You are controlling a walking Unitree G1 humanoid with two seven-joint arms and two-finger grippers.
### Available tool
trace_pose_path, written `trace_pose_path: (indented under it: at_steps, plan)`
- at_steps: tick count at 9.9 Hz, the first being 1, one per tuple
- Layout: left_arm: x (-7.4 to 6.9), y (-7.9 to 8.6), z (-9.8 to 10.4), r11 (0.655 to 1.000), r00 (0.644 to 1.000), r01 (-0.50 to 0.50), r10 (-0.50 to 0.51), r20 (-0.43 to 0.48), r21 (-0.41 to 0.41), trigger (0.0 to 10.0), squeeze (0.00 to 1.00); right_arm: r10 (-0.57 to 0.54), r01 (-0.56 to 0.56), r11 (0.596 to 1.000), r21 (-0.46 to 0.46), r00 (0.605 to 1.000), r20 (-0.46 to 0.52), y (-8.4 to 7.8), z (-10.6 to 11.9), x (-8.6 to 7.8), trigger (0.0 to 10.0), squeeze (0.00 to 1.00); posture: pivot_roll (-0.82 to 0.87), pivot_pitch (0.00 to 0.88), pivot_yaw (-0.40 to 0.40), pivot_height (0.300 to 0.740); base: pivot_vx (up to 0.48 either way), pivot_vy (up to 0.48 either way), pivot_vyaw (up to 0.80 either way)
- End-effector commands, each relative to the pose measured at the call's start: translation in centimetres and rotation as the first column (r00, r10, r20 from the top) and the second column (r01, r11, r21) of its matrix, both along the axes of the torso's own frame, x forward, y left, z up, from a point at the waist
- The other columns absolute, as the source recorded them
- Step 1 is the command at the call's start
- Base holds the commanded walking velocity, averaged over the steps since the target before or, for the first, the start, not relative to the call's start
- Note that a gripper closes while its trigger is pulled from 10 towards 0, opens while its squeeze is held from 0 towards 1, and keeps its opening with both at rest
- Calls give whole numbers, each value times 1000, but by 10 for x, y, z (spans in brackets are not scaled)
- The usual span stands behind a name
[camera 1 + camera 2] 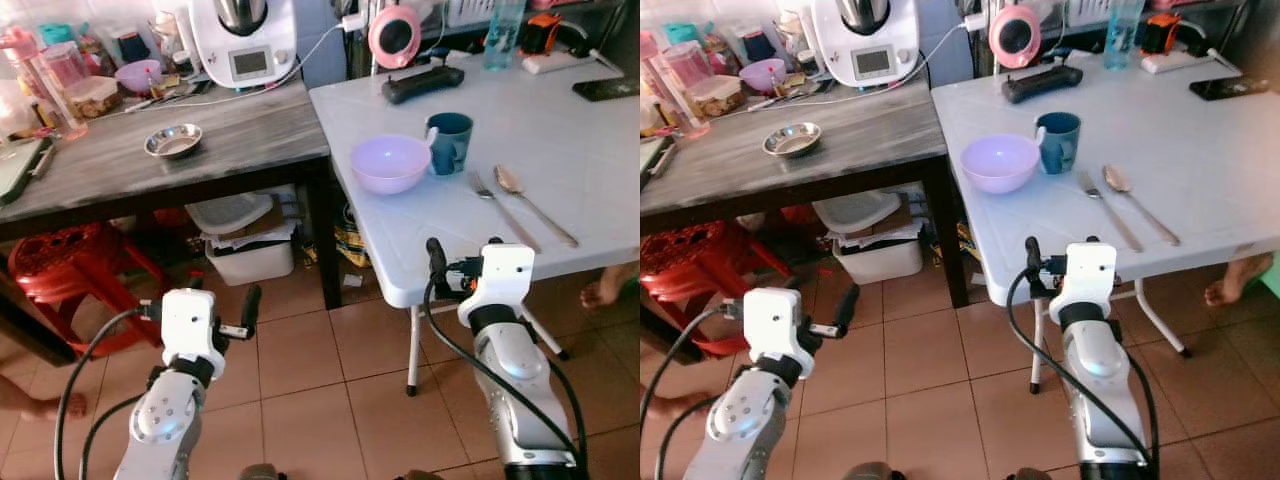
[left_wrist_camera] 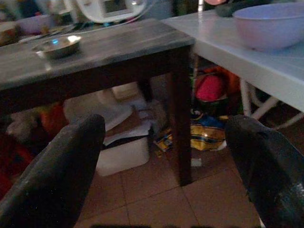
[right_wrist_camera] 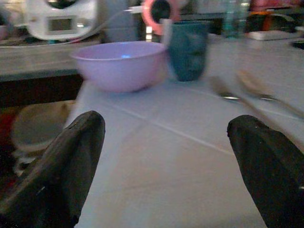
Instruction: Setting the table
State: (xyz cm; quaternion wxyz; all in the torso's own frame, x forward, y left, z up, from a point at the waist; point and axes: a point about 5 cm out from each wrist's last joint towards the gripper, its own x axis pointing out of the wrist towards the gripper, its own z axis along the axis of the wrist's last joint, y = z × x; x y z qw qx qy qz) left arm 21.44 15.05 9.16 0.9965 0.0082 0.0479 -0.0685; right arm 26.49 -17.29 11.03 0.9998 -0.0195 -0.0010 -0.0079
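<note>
The white surface (image 1: 560,150) is holding a purple bowl (image 1: 390,163), blue mug (image 1: 450,142), fork (image 1: 503,208) and spoon (image 1: 532,203), while the right claw (image 1: 462,255) and left claw (image 1: 222,303) are hanging wide open and empty, so reaching in fast could be knocking the bowl off the edge.

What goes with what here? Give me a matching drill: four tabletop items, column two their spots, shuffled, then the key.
Column 1
1. lilac bowl
2. teal mug
3. steel dish
4. fork

Column 2
A. alone on the dark wooden table
B. lying just to the left of the spoon on the white table
C. near the white table's left edge, left of the mug
D. right behind the bowl's right side, handle toward the robot

Pairs: 1-C, 2-D, 3-A, 4-B
</note>
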Motion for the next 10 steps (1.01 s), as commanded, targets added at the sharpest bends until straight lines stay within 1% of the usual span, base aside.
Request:
trace_pose_path:
  at_steps: [1, 2, 3, 4, 5, 7, 8, 9, 10]
  plan:
    - [-3, 16, 0, 997, 998, -67, 68, -17, 39, 10000, 0, 71, -72, 997, 33, 997, 15, 20, 3, 6, 10000, 0, 123, 14, 128, 740, 0, 0, 794]
    - [-3, 16, 1, 997, 998, -64, 65, -24, 35, 10000, 0, 76, -77, 996, 48, 997, 13, 24, 2, 7, 10000, 0, 126, 23, 150, 740, 0, 0, 0]
    - [0, 12, 2, 998, 999, -32, 33, -22, 46, 10000, 0, 52, -52, 997, 59, 999, 7, 22, -1, 8, 10000, 0, 126, 24, 145, 740, 0, 0, 0]
    - [2, 10, 3, 999, 1000, -25, 26, -17, 45, 10000, 0, 49, -49, 997, 57, 999, 7, 21, -1, 9, 10000, 0, 123, 25, 122, 740, 0, 0, 0]
    - [3, 8, 3, 999, 999, -36, 37, -9, 37, 10000, 0, 64, -64, 997, 45, 998, 5, 18, 1, 11, 10000, 0, 127, 30, 80, 740, 0, 0, 0]
    - [-6, 4, -6, 992, 992, -126, 126, -20, -1, 10000, 0, 154, -154, 988, 1, 988, -16, 17, 8, 22, 10000, 0, 163, 37, -74, 740, 0, 0, 0]
    - [-10, 6, -7, 983, 983, -184, 183, -18, -18, 10000, 0, 213, -214, 977, -18, 977, -29, 21, 9, 28, 10000, 0, 180, 40, -108, 740, 0, 0, 0]
    - [-11, 8, -6, 980, 980, -199, 199, -11, -18, 10000, 0, 231, -231, 973, -16, 972, -37, 25, 8, 30, 10000, 0, 191, 41, -122, 740, 0, 0, 0]
    - [-12, 9, -7, 979, 979, -205, 205, -12, -12, 10000, 0, 253, -254, 967, -24, 967, -31, 30, 9, 31, 10000, 0, 181, 40, -111, 740, 0, 0, 0]
